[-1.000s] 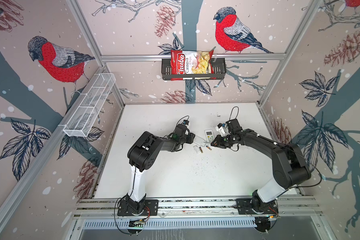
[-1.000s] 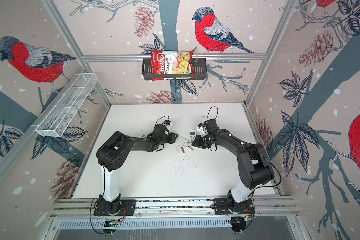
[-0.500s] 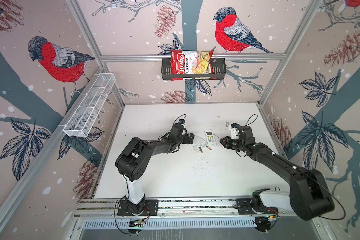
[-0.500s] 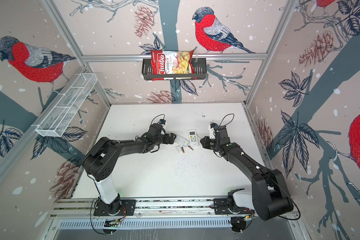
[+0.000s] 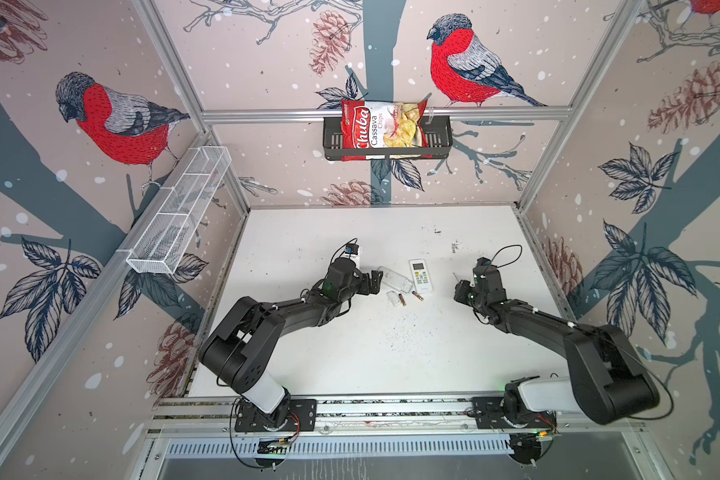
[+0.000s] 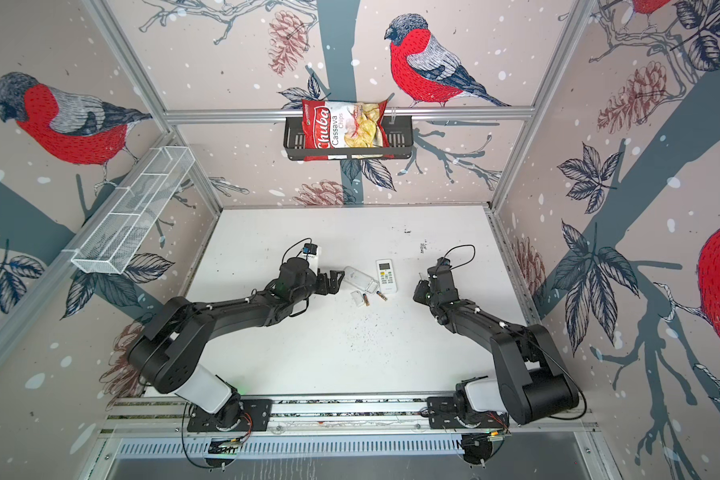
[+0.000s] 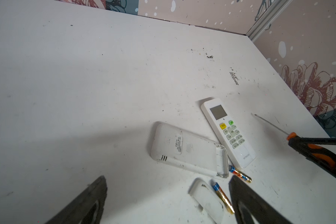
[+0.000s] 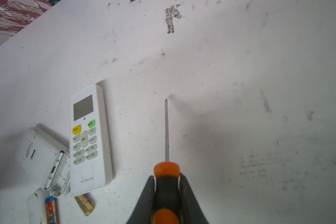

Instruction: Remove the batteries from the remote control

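Note:
A white remote control [image 7: 182, 149] lies face down, its battery bay uncovered at one end [image 8: 55, 170]. Two batteries lie loose on the table beside that end: one [image 7: 240, 175] close to the bay and another [image 7: 222, 197] next to the detached white cover [image 7: 206, 199]. Both top views show them [image 5: 402, 299] [image 6: 382, 296]. My left gripper [image 7: 167, 194] [image 5: 375, 282] is open and empty, just left of the remote. My right gripper [image 8: 167, 182] [image 5: 460, 289] is shut on an orange-and-black screwdriver [image 8: 166, 131], off to the right of both remotes.
A second white remote [image 7: 229, 133] [image 5: 421, 275] lies face up, buttons showing, against the first one. A black wall basket [image 5: 437, 137] with a chips bag [image 5: 381, 126] hangs on the back wall. A white wire shelf [image 5: 175, 216] hangs on the left wall.
My left gripper has opened and drawn back left off the face-down remote. My right arm has pulled away to the right, still holding the screwdriver.

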You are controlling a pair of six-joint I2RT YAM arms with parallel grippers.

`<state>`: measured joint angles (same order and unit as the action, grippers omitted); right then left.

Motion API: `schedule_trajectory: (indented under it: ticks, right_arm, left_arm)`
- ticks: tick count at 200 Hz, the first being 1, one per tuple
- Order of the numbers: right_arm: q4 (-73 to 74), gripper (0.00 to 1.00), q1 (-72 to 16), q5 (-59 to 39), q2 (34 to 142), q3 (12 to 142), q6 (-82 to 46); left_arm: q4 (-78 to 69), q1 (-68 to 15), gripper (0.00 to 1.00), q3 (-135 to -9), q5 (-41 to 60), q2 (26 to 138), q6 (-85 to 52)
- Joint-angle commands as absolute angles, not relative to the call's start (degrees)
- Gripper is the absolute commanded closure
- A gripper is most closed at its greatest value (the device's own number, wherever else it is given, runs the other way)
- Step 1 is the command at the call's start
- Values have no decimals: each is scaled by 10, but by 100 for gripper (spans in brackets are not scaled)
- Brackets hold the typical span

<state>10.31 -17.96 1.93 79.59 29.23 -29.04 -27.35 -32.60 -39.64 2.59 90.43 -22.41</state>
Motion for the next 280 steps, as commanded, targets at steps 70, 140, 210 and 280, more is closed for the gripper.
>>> schedule_trajectory:
  ticks: [70, 140, 210, 280]
  right_arm:
    - [115, 65, -187, 22, 889, 321, -284]
    - [113, 45, -173, -10, 852, 315, -283]
    - [159, 19, -119, -47, 687, 242, -326]
    - [155, 11, -114, -53, 579, 209, -348]
  left_arm:
    - [-224, -327, 5, -398, 45, 855, -195]
    - [-71, -361, 8, -526, 9, 922, -213]
    - [35, -426, 11, -774, -24, 1122, -237]
    - [171, -445, 11, -1038, -64, 1324, -261]
